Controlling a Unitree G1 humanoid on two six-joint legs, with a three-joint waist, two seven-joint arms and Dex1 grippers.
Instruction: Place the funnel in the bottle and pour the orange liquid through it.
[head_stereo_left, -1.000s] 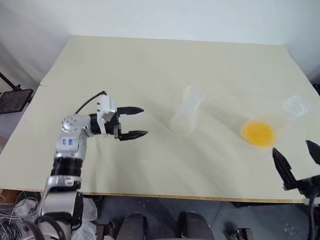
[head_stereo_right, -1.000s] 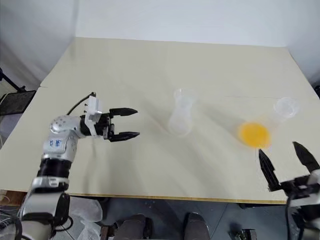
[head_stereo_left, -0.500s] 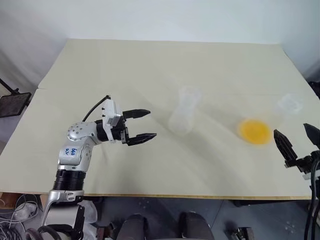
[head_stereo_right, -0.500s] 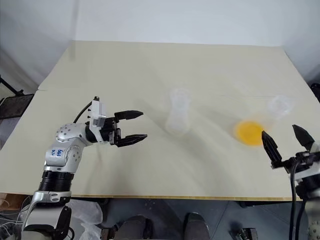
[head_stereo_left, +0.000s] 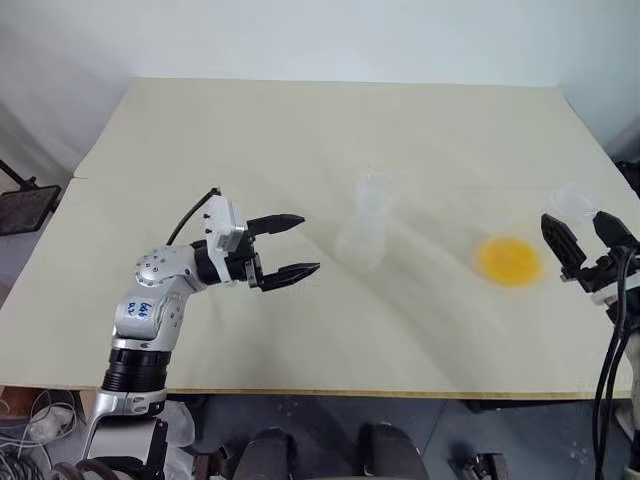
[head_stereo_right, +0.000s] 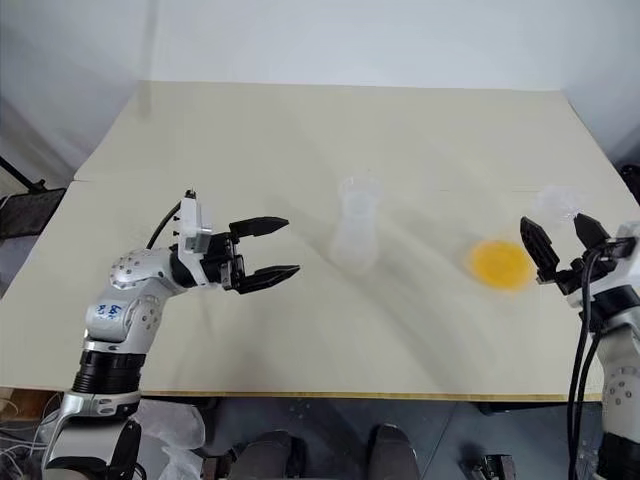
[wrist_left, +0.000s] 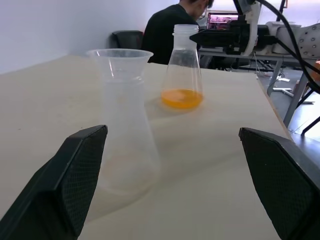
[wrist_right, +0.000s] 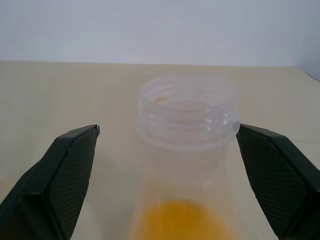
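The bottle (head_stereo_left: 362, 235), clear and cone-shaped, stands at the table's middle. The funnel (wrist_left: 120, 62) appears as the clear flared cone seated on its mouth. The orange liquid (head_stereo_left: 510, 262) lies in the bottom of a second clear flask (wrist_right: 187, 112) with a threaded neck, at the right. My left gripper (head_stereo_left: 310, 243) hovers open a short way left of the bottle, pointing at it, holding nothing. My right gripper (head_stereo_left: 574, 217) is open at the flask's neck. The neck stands just ahead between its fingers (wrist_right: 75, 165), apart from them.
The beige table (head_stereo_left: 300, 130) is bare around both vessels. Its front edge runs close below my arms. In the left wrist view a person in black (wrist_left: 170, 25) sits beyond the table's right end, near desks with equipment (wrist_left: 240, 35).
My right gripper has gone forward from near the table's front edge to the flask's neck. My left gripper has edged closer to the bottle. Both stayed open.
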